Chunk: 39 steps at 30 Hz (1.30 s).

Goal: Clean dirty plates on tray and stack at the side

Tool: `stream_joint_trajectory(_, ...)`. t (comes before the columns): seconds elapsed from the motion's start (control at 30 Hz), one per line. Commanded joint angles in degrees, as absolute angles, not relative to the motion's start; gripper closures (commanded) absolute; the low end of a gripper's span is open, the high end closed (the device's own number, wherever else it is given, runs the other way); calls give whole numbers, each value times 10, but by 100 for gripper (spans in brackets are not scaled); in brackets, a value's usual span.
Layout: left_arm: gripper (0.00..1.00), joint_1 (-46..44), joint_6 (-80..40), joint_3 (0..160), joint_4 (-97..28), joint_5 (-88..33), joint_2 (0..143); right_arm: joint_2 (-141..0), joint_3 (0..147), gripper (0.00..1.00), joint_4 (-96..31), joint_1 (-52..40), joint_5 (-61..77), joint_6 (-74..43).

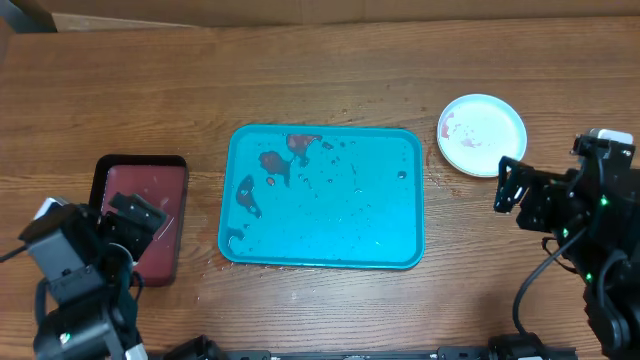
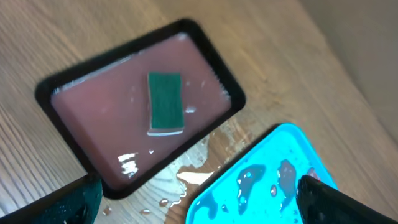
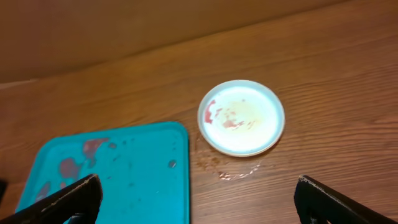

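Seen from overhead, the turquoise tray [image 1: 365,225] lies flat at the centre of the wooden table [image 1: 330,70], wet with droplets and marked with reddish-brown smears [image 1: 275,165] that gather toward its 11 o'clock corner. No plate rests on it. One pale round plate [image 1: 482,134], smeared red near its rim, sits on the bare wood at 2 o'clock from the tray, near that corner but apart from it (whether others lie beneath it cannot be told).

At 9 o'clock from the tray stands a smaller dark red tray [image 2: 81,134] with a black rim, holding shallow liquid and a green sponge [image 2: 165,102]. Spilled water [image 2: 186,171] glistens on the wood between the two trays.

The left gripper [image 2: 199,186] hangs over the dark red tray's near end, fingers spread wide and holding nothing. The right gripper [image 3: 198,185] hovers at 5 o'clock from the plate, likewise spread and holding nothing.
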State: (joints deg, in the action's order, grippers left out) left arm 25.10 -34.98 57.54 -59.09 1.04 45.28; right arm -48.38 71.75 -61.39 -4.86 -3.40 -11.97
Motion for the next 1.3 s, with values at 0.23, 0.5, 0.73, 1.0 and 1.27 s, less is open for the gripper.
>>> stream_joint_trajectory(0.23, 1, 247, -436, 537, -569, 6, 502, -500, 712, 0, -599, -48, -64, -118)
stream_joint_trajectory(0.5, 1, 247, -388, 579, -548, -12, 512, -500, 712, 0, -571, -48, -65, -118)
stream_joint_trajectory(0.73, 1, 247, -226, 755, -653, -13, 494, -500, 712, 0, -571, -48, -86, -118)
stream_joint_trajectory(1.0, 0, 247, -223, 804, -725, 27, 397, -500, 712, 0, -538, -48, -110, -117)
stream_joint_trajectory(1.27, 0, 247, -340, 770, -760, 139, 331, -502, 712, 0, -478, -48, -170, -117)
